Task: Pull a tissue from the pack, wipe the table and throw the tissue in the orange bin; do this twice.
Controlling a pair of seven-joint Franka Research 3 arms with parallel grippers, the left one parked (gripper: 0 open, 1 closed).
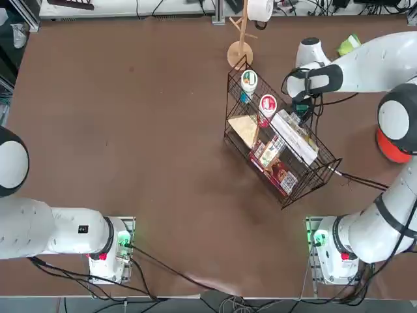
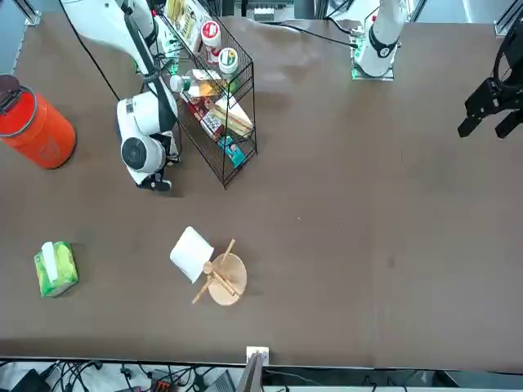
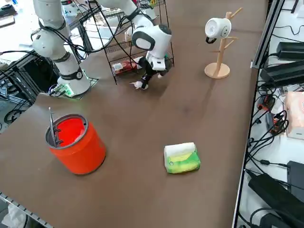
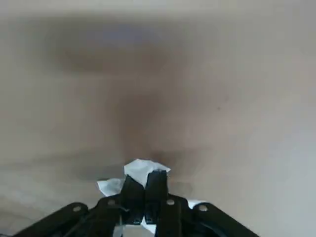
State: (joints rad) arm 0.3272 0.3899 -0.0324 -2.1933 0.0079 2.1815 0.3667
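My right gripper point(image 3: 140, 85) is down at the brown table point(image 3: 199, 118), just beside the black wire basket, and it is shut on a crumpled white tissue point(image 3: 137, 86). The wrist view shows the black fingertips point(image 4: 157, 178) pinched together, with the tissue point(image 4: 138, 168) bunched around them against the table. The yellow-green pack point(image 3: 181, 158) lies flat on the table, well away from the gripper, also seen in the front view point(image 2: 55, 268). The orange bin point(image 3: 76, 142) stands upright near the table's edge, its mouth facing up, with a metal handle propped inside.
The black wire basket point(image 1: 277, 140) of groceries stands right next to my gripper. A white paper roll on a wooden stand point(image 3: 218, 42) is at the far side. Cables trail from the basket side point(image 1: 355, 177).
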